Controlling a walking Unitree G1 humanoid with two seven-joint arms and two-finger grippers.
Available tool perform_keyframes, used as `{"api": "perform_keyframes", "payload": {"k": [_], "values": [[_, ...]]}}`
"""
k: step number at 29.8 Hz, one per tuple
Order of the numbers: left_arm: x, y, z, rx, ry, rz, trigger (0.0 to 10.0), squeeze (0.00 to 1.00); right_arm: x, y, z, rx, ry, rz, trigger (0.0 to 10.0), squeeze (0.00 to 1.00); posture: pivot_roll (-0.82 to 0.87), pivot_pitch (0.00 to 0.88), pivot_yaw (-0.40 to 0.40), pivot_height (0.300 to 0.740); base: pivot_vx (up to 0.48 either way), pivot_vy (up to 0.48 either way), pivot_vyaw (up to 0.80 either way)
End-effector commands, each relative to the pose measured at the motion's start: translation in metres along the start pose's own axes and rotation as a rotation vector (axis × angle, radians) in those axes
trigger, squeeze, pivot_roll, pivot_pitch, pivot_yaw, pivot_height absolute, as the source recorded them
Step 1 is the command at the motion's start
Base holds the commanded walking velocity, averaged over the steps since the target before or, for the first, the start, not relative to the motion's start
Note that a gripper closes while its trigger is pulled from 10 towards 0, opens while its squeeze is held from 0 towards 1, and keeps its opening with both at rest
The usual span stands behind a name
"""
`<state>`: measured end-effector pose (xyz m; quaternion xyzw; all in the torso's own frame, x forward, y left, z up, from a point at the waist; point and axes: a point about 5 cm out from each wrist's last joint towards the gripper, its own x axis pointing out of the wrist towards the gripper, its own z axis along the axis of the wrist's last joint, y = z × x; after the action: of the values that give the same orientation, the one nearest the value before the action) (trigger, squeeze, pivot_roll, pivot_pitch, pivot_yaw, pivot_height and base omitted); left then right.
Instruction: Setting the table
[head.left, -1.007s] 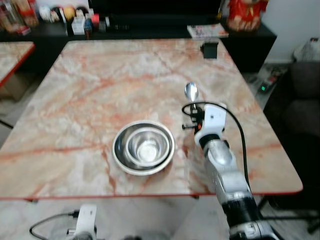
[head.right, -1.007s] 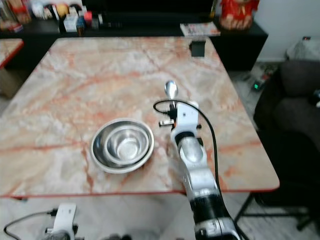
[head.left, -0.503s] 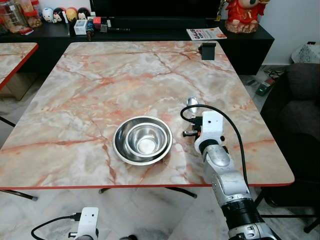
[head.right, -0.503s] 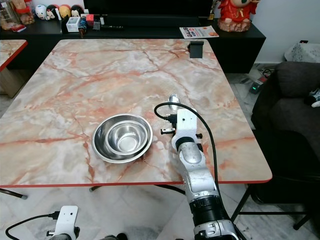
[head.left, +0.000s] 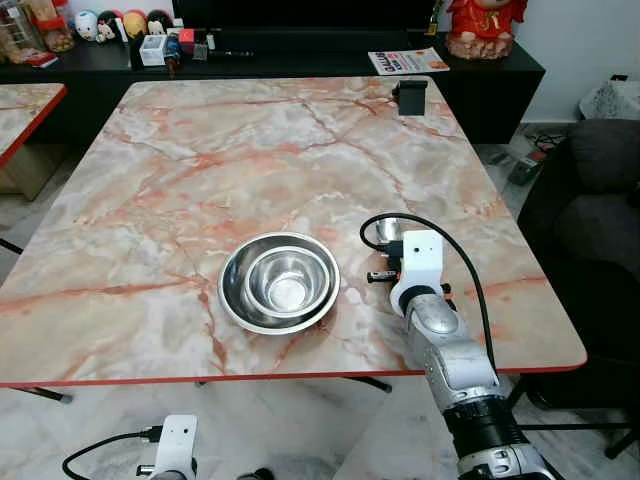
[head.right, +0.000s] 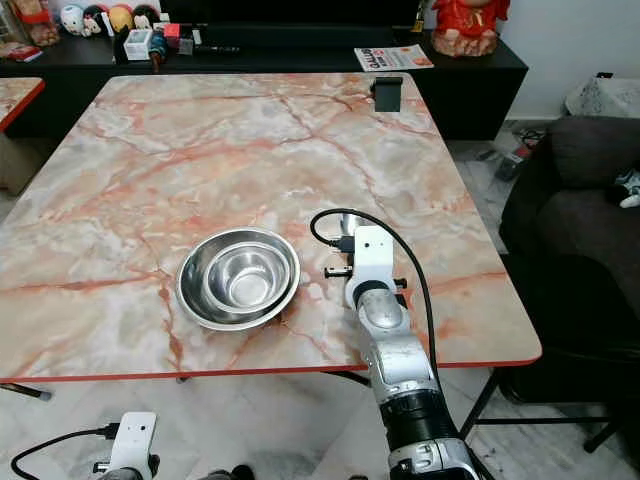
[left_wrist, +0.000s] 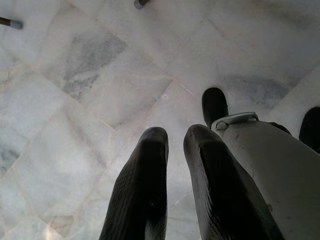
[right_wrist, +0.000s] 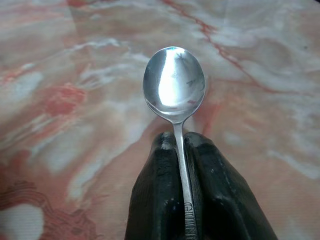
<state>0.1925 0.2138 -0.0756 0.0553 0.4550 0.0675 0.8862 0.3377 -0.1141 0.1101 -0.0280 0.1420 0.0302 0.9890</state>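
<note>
Right hand (right_wrist: 181, 145) pinching spoon (right_wrist: 174, 85) | beside bowls (head.left: 279, 282) near counter (head.left: 200, 150) front edge | risk: thin handle (smooth metal) slips.

Silver right arm (head.left: 455, 365), white wrist block, looping black cable, ribbed black tool fingers (right_wrist: 157, 200)

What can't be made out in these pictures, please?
- Spoon: its handle end is hidden between the right gripper's fingers in the right wrist view; in the eye views the wrist covers most of it.
- Magazine: its print is too small to read.
- Left gripper: its arm is cut off by the frame edge.
</note>
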Motion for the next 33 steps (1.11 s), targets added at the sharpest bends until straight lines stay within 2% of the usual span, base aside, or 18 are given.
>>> {"api": "perform_keyframes", "payload": {"k": [1,8,30,31,32,33], "values": [[-0.0007,0.0012,-0.006,-0.002,0.025,0.008,10.0,0.0,0.0003,0.002,-0.0029,-0.017,0.023,0.012,10.0,0.0,-0.06,0.147,-0.015,0.74,0.0,0.0,0.0],[-0.0009,0.0019,-0.0074,-0.001,0.03,0.009,10.0,0.0,-0.0009,0.0067,-0.0074,-0.024,0.053,0.034,10.0,0.0,-0.06,0.148,-0.014,0.74,0.0,0.0,0.0],[-0.001,0.002,-0.0077,0.01,0.032,0.008,10.0,0.0,-0.0015,0.0069,-0.0109,-0.03,0.07,0.043,10.0,0.0,-0.06,0.15,-0.011,0.74,0.0,0.0,0.0],[-0.001,0.0018,-0.0078,0.011,0.032,0.007,10.0,0.0,-0.0016,0.007,-0.0115,-0.029,0.072,0.043,10.0,0.41,-0.06,0.15,-0.011,0.74,0.0,0.0,0.0],[-0.001,0.0018,-0.0078,0.011,0.032,0.007,10.0,0.0,-0.0017,0.0069,-0.0117,-0.029,0.072,0.043,10.0,0.41,-0.06,0.152,-0.011,0.74,0.0,0.0,0.0],[-0.001,0.0018,-0.0077,0.012,0.032,0.007,10.0,0.0,-0.0018,0.0069,-0.0119,-0.026,0.073,0.041,10.0,1.0,-0.06,0.151,-0.01,0.74,0.0,0.0,0.0]]}}
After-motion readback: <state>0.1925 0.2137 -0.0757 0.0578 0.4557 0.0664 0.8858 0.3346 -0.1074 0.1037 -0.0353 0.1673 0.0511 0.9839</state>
